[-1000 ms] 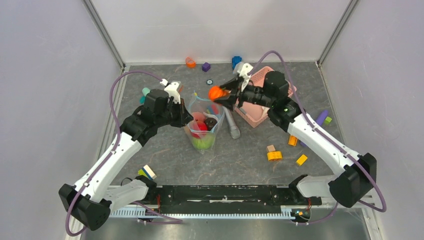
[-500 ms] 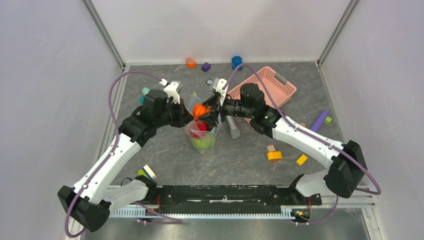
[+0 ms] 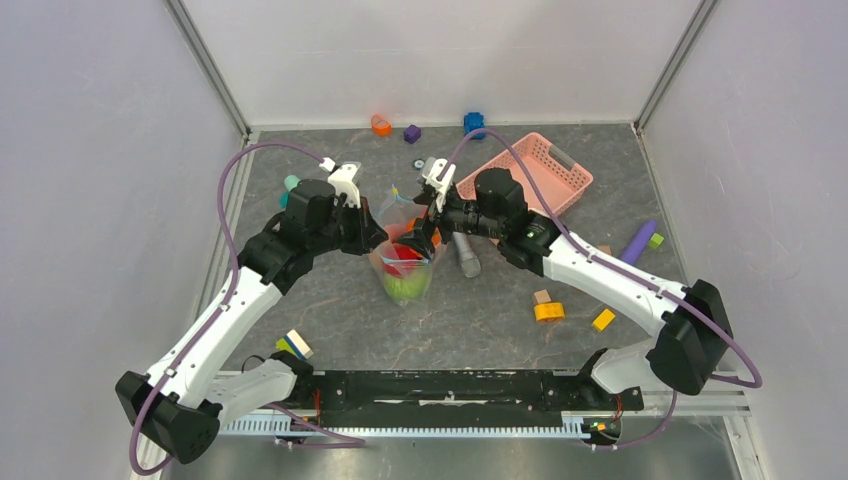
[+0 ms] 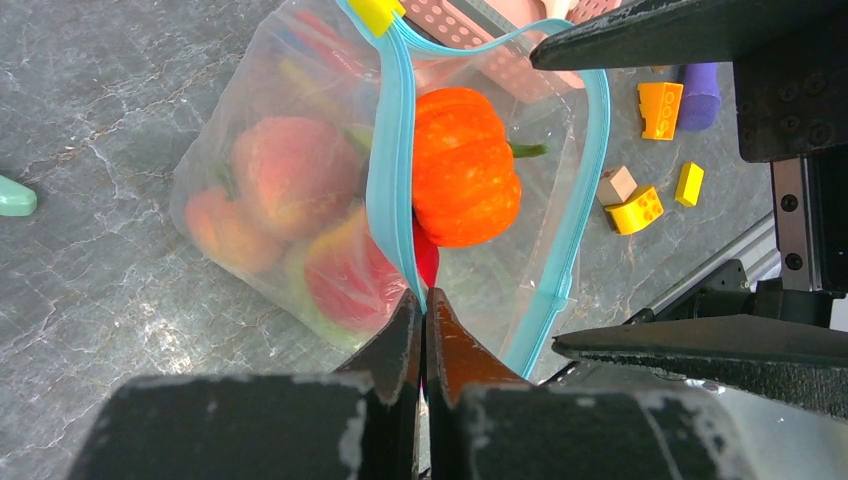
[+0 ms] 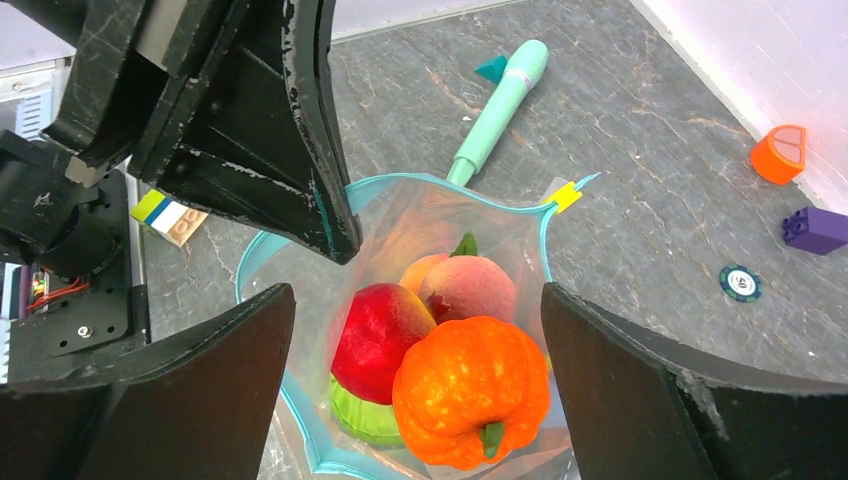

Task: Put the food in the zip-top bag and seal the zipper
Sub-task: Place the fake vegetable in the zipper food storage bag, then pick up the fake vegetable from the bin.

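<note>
The clear zip-top bag [image 3: 405, 270] stands open on the table. My left gripper [image 3: 375, 238] is shut on its teal zipper [image 4: 385, 150] strip at the near rim, holding the mouth up [image 4: 422, 305]. My right gripper [image 3: 420, 238] is wide open directly over the mouth [image 5: 418, 380]. The orange pumpkin [image 5: 470, 390] lies free between its fingers on top of the other food, touching neither. Under it are a red fruit [image 5: 378, 330], a peach [image 5: 468, 288] and a green piece [image 5: 360, 415]. The pumpkin also shows in the left wrist view [image 4: 465, 170].
A pink basket [image 3: 545, 175] stands behind my right arm. A grey cylinder [image 3: 463, 255] lies just right of the bag. A mint-green stick [image 5: 500, 100] lies left of it. Yellow blocks [image 3: 549, 311] and a purple piece [image 3: 640, 238] sit at the right, small blocks [image 3: 381, 124] along the back wall.
My right gripper carried the orange pumpkin left from near the basket to over the bag, then opened. The pumpkin now rests inside the bag. My left gripper kept its hold.
</note>
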### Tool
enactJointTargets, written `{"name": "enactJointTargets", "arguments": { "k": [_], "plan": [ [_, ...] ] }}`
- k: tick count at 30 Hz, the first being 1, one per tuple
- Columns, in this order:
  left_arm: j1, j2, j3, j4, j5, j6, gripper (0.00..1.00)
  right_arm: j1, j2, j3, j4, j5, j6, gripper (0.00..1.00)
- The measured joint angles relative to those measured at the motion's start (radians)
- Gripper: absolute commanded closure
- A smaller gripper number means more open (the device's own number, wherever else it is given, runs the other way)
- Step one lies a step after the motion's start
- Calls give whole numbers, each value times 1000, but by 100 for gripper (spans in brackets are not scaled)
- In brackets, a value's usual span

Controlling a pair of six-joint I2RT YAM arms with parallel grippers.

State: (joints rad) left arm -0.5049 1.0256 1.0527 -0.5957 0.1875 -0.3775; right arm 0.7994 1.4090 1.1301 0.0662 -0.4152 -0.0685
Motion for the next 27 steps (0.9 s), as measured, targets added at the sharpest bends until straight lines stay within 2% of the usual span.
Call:
{"name": "enactJointTargets", "arguments": {
  "k": [12,21,27],
  "plan": [
    [0,-1,-1,0,0,0,98,-35,-3,80,-48,79,66,2],
    [0,-2,-2,0,0,0,97,-210,1,109,-135,109,197,2],
    [0,-3,-2,0,-1,0,97,-324,97,277,-300,221,208,2]
  ]
}}
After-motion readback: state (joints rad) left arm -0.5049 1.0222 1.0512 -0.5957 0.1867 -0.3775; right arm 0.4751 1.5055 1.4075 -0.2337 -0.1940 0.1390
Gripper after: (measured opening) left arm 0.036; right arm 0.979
